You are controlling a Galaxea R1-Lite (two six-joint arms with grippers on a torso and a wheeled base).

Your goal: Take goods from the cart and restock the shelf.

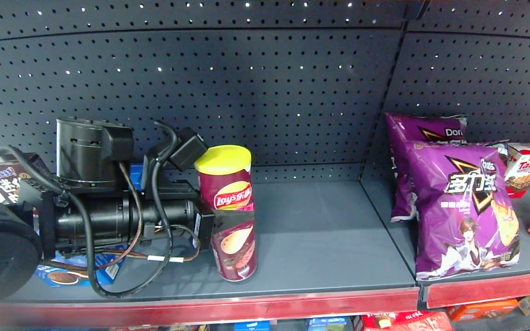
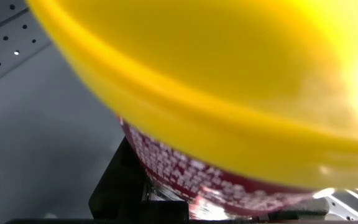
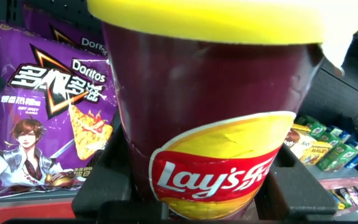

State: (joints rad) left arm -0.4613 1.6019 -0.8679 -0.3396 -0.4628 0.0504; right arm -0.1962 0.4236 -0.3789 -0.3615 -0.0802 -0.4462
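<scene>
Two cylindrical chip cans logged, both maroon with glossy printed walls. First can (image 1: 226, 184) stands upright on the flat grey metal shelf (image 1: 320, 239), left of centre, with its base near the red edge strip (image 1: 200, 309); its lid (image 1: 222, 158) is smooth yellow plastic, round, with a raised rim. Left gripper (image 1: 233, 219) meets it from the robot's left. The arm lies roughly level just above the shelf, and black cables loop beneath it. Its dark fingers are closed around the can at mid-height, pinching it from both sides. In the left wrist view the lid's curved rim sits very close, with the maroon wall below it. Second can (image 3: 210, 124) is upright between the black fingers (image 3: 107, 180) of the right gripper (image 3: 197, 208), which are pressed against its lower wall on either side. Two purple bags (image 1: 458, 207), crinkled glossy film, stand on the adjoining shelf section to the right, one overlapping the other. A tilted cardboard wafer box (image 1: 529, 168) is just beside them. A flat blue cookie pack (image 1: 62, 276) lies under the left arm. The back panel (image 1: 265, 92) is dark perforated sheet metal.
</scene>
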